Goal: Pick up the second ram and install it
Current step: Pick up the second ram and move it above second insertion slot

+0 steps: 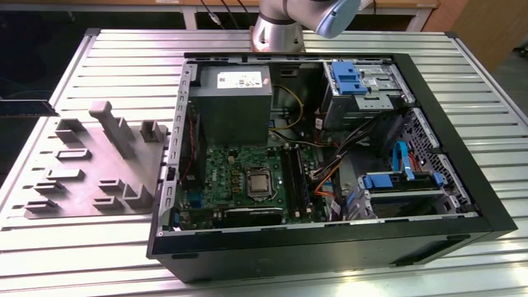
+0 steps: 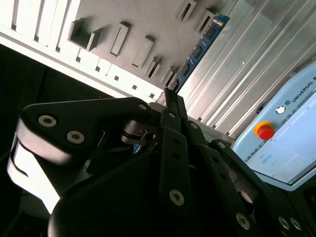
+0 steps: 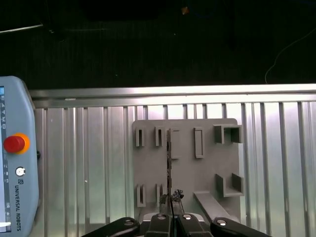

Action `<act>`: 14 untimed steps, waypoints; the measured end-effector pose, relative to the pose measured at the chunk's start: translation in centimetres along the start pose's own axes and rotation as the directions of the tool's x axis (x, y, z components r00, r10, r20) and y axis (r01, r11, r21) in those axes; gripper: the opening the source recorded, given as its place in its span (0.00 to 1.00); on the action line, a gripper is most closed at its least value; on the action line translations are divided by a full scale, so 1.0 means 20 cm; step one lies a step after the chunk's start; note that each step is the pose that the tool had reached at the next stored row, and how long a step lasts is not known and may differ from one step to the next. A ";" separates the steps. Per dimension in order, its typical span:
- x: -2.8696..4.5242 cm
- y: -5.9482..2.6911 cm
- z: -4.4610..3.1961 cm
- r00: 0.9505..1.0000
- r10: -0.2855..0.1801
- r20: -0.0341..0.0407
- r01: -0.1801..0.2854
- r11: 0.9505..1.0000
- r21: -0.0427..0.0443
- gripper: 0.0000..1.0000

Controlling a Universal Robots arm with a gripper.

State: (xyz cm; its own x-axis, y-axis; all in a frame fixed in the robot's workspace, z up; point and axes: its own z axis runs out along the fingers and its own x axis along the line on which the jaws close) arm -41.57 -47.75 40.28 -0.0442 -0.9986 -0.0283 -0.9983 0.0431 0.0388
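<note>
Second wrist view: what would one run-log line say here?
tool: shut on second ram | place: near grey tray | install: not done

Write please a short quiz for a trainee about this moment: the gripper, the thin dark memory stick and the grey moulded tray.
1. True or false: the black gripper is shut on the thin dark memory stick.
2. Choose one: in the first wrist view, what lies behind the held stick? (A) the grey moulded holder tray; (B) the green motherboard; (C) a blue drive cage.
3. Fill in: the open black computer case stands to the exterior view's ____ of the tray.

Key: 1 true; 2 A; 3 right.
</note>
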 end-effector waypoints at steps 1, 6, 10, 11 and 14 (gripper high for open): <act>0.000 -0.006 0.000 1.000 0.000 0.000 0.000 1.000 0.000 0.11; -0.003 -0.085 -0.002 1.000 0.000 0.000 0.000 1.000 0.000 0.11; -0.007 -0.169 -0.005 1.000 0.000 0.000 0.000 1.000 0.000 0.11; -0.008 -0.190 -0.006 1.000 0.000 0.000 0.000 1.000 0.000 0.11; -0.010 -0.250 -0.008 1.000 0.000 0.000 0.000 1.000 0.000 0.11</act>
State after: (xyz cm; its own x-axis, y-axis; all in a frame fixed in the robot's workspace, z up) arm -36.57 -47.76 40.26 -0.0441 -0.9986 -0.0285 -0.9983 0.0430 0.0385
